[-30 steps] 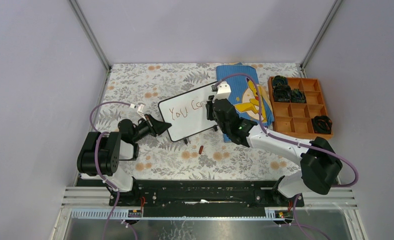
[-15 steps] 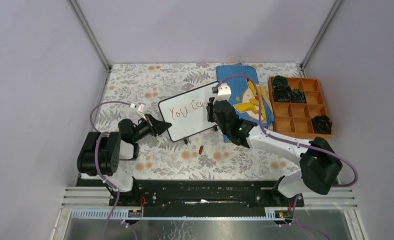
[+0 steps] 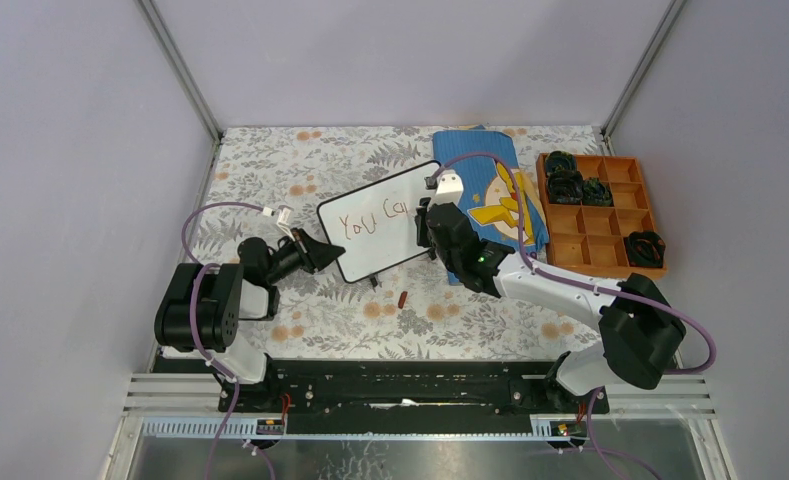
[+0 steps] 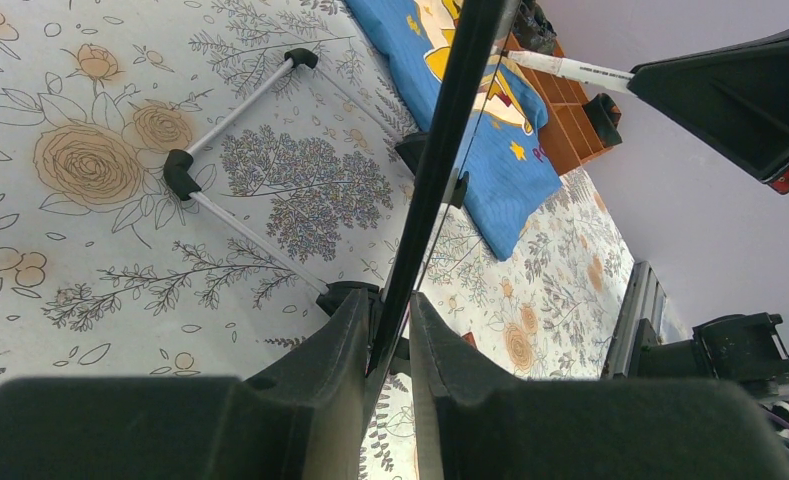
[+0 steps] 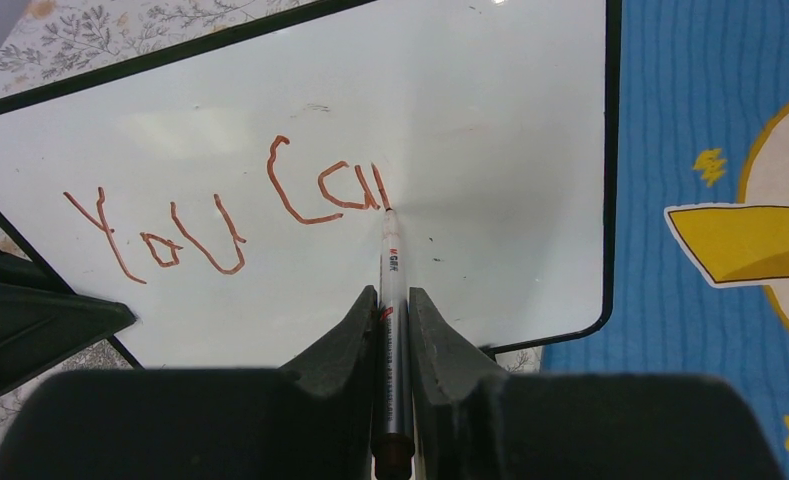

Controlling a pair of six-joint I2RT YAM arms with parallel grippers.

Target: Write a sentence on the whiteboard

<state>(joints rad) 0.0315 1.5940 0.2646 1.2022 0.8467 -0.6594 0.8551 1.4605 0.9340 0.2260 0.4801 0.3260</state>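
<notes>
Floral table point(image 3: 370, 320) nearest, small red cap point(image 3: 402, 298) on it. Left gripper point(image 4: 390, 308) pinching whiteboard point(image 3: 370, 245) rim mid-table; right gripper point(image 5: 392, 302) clamped on pen point(image 5: 390, 265), tip touching board just after sentence point(image 5: 220, 215) start "You Ca". Beyond, blue cloth point(image 3: 510, 190), orange tray point(image 3: 610, 235), lilac walls point(image 3: 400, 60). Since earlier: more lettering, right arm barely moved.

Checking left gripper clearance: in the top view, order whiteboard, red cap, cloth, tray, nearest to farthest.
1. Whiteboard, clamped in the left gripper.
2. Red cap, on the table to its right.
3. Cloth, beyond the board's right end.
4. Tray, far right.
</notes>
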